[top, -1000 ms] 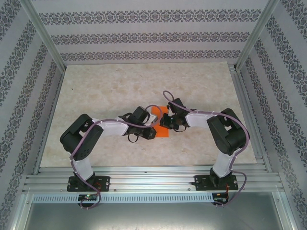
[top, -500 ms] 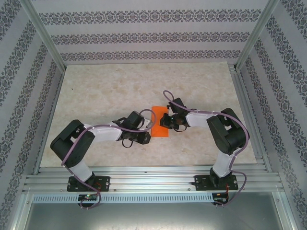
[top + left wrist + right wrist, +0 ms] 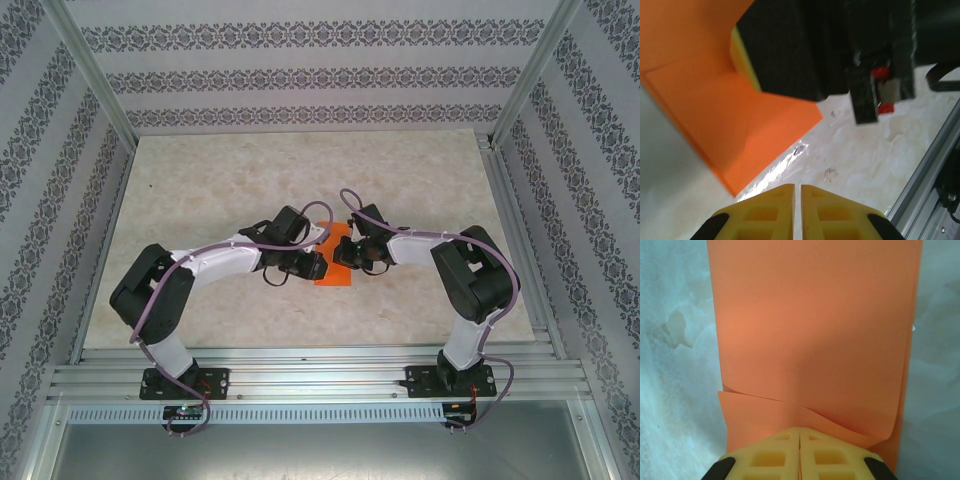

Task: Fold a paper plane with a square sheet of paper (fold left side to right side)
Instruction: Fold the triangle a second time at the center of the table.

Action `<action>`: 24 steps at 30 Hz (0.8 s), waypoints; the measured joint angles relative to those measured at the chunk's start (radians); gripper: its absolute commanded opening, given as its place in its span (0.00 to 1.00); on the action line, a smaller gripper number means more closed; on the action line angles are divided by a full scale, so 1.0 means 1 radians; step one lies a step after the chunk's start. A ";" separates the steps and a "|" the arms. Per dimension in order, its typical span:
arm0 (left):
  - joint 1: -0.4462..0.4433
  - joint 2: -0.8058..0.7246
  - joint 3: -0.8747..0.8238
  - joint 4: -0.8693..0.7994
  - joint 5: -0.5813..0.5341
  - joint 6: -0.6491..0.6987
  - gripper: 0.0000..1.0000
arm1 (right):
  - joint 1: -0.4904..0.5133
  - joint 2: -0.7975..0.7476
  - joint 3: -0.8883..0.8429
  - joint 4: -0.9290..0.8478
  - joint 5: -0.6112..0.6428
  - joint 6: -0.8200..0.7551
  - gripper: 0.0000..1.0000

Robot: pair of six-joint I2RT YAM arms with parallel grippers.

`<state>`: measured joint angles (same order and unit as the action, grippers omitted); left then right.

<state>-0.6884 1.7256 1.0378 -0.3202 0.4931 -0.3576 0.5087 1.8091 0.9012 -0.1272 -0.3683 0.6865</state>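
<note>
Because the left tool (image 3: 797, 189) has its yellow fingers drawn together to a thin slit with nothing between them, it can serve only as a blunt presser. It hangs low over the table (image 3: 220, 190), just beside the left edge of the square sheet of paper (image 3: 335, 277). The sheet lies at the middle of the table between the two arms, already doubled over into a narrow upright rectangle. The step in hand looks to be setting that fold flat.

To do it well, the left tool should come down on the folded edge and slide along it in one slow pass. It should press lightly enough that the thin paper does not drag or buckle. The right tool (image 3: 800, 432), its fingers closed too, rests on the paper's near part and should pin it firmly. From its wrist camera the upper layer bows up near the fingertips, and a strip of the lower layer peeks out at the right, so the edges are not flush.

Whether the right tool merely presses or nips a layer cannot be told. From above, both wrists cover the paper's middle. The left wrist view is blurred and cuts off the far corners.
</note>
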 measured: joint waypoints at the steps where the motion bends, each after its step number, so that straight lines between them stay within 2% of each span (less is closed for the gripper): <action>1: 0.000 0.019 0.006 0.002 0.000 0.000 0.13 | 0.000 0.000 0.000 0.000 0.000 0.000 0.08; 9: 0.000 0.143 0.004 0.003 -0.035 0.001 0.12 | 0.000 -0.004 -0.001 0.000 0.000 0.000 0.08; 17: 0.001 0.140 -0.016 0.034 -0.046 0.000 0.12 | -0.001 -0.055 -0.001 -0.062 -0.005 -0.021 0.09; 24: 0.001 0.133 -0.036 0.066 -0.045 0.000 0.11 | 0.002 -0.089 0.000 -0.114 -0.082 -0.045 0.07</action>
<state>-0.6876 1.8587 1.0016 -0.2543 0.4480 -0.3576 0.5106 1.7203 0.9016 -0.2417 -0.4500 0.6411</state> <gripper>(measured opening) 0.114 0.074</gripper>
